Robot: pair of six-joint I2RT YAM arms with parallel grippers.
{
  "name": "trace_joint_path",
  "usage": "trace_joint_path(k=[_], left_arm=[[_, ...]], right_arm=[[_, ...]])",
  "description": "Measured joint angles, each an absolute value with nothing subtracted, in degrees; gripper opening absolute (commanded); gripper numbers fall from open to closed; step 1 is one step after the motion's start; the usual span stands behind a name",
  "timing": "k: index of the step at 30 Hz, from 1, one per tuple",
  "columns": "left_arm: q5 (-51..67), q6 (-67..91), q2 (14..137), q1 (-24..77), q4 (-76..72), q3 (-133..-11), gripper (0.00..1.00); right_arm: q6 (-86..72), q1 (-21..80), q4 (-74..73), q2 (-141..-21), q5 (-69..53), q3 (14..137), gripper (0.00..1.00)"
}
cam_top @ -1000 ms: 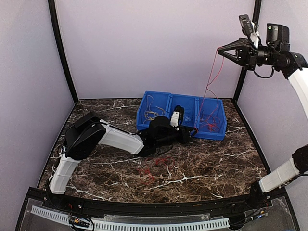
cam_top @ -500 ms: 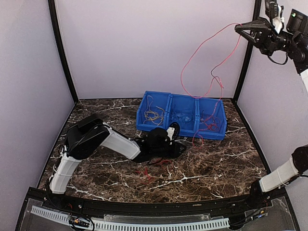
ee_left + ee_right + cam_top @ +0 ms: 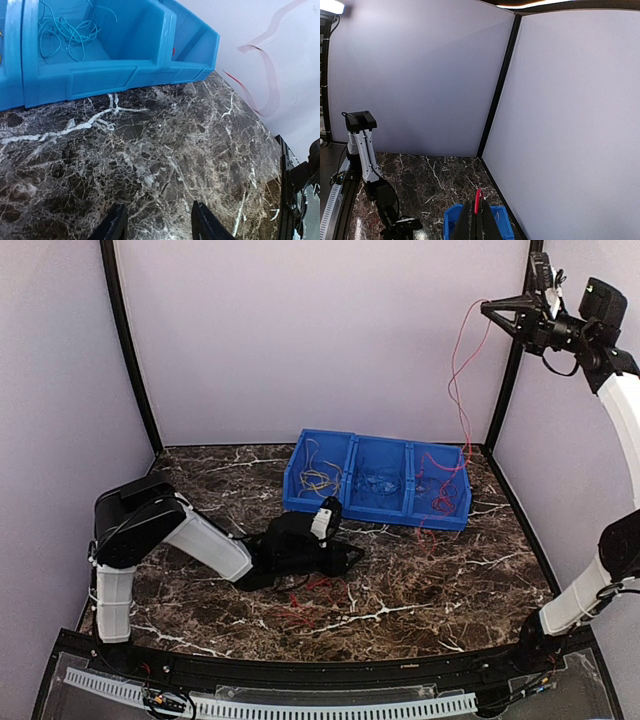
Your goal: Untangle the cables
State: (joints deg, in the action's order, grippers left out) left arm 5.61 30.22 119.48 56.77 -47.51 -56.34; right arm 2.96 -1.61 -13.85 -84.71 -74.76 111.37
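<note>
My right gripper [image 3: 487, 308] is high at the back right, shut on a thin red cable [image 3: 458, 380] that hangs down to the right compartment of the blue bin [image 3: 352, 506]. The right wrist view shows the fingers [image 3: 469, 224] closed on the red cable [image 3: 478, 199]. More red cables [image 3: 310, 590] lie loose on the table beside my left gripper [image 3: 350, 558], which is open, empty and low over the marble [image 3: 160, 227]. Yellow cables [image 3: 318, 478] fill the bin's left compartment. Blue cables [image 3: 378, 483] [image 3: 65, 30] lie in the middle one, red cables [image 3: 440, 492] in the right.
The bin [image 3: 100, 75] stands at the back centre of the marble table [image 3: 450, 580]. Pale walls close in the back and both sides. A black rail [image 3: 300, 670] runs along the near edge.
My left gripper has drawn back along the table, to the left and nearer, away from the bin. My right gripper has risen with the red cable, which now hangs straighter.
</note>
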Motion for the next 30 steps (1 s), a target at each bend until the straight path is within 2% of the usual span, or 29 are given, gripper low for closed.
trace_joint_path(k=[8, 12, 21, 30], left_arm=[[5.32, 30.46, 110.0, 56.77, -50.7, -50.33, 0.46], [5.21, 30.48, 107.5, 56.77, -51.03, -48.62, 0.47], [3.7, 29.98, 103.96, 56.77, -50.7, -46.15, 0.47], [2.98, 29.63, 103.79, 56.77, -50.54, -45.69, 0.47]], right_arm=[[-3.73, -6.42, -2.81, -89.71, -73.21, 113.99, 0.0], [-3.9, -7.09, 0.75, -91.9, -72.14, 110.89, 0.0], [-1.32, -7.18, -0.38, -94.5, -71.72, 94.41, 0.0], [-0.1, -7.18, 0.01, -91.37, -71.24, 95.31, 0.0]])
